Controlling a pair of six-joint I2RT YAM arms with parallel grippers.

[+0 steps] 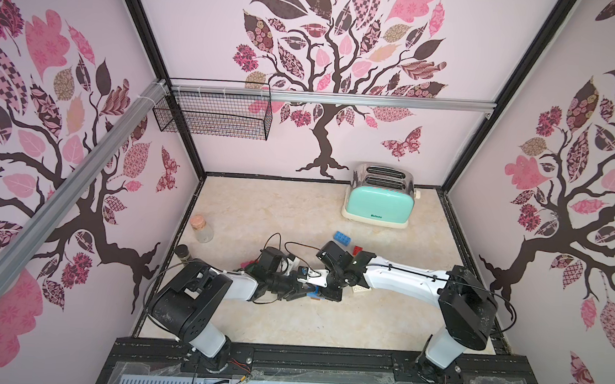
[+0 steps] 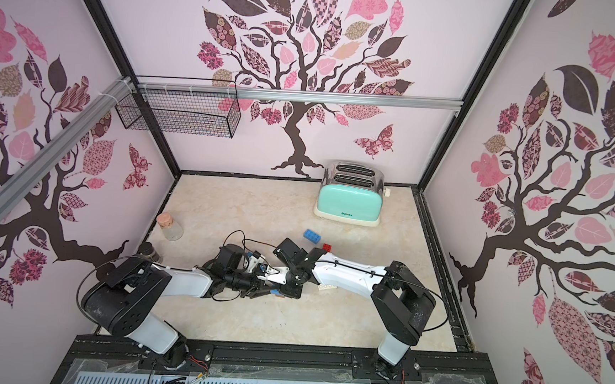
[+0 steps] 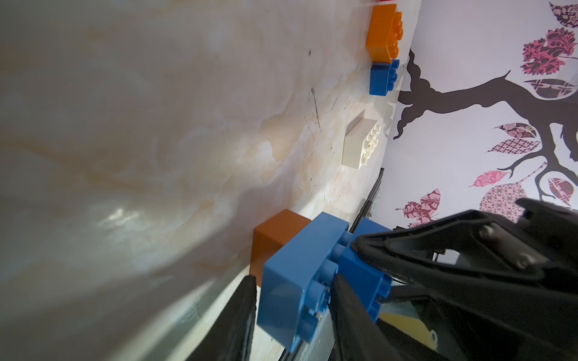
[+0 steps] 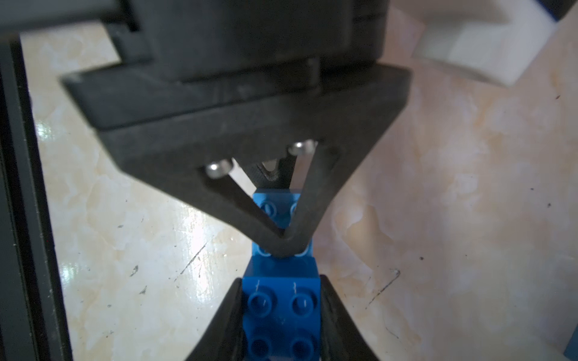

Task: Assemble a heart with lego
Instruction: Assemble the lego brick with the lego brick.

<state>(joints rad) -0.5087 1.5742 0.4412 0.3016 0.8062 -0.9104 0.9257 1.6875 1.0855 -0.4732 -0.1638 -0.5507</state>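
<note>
In the left wrist view, the left gripper (image 3: pixel 294 281) is squeezed on the bottom brick (image 3: pixel 291 290). One finger is on its flat underside and one lies across its bumps. The top brick (image 3: pixel 359 278) sits on those bumps, a step to one side. The right gripper (image 3: pixel 359 245) is pinched tight on it. Both bricks are blue. A brown brick (image 3: pixel 275 240) stands just behind them on the table (image 3: pixel 156 125), and a white brick (image 3: pixel 359 147) lies well apart.

In the right wrist view, the right gripper's fingers (image 4: pixel 334 325) press the two smooth sides of the top brick. The left gripper's tip rests on the bottom brick, a little farther off.

In both top views, the two arms meet low over the middle of the table, near the front. Only a bit of blue shows there, so I cannot tell if the bricks touch the table.

I think these bricks are light, hard and smooth (so they can slip or twist in a pinch). It looks best to hold the flat sides, not the bumps, and to push straight so they snap on.
</note>
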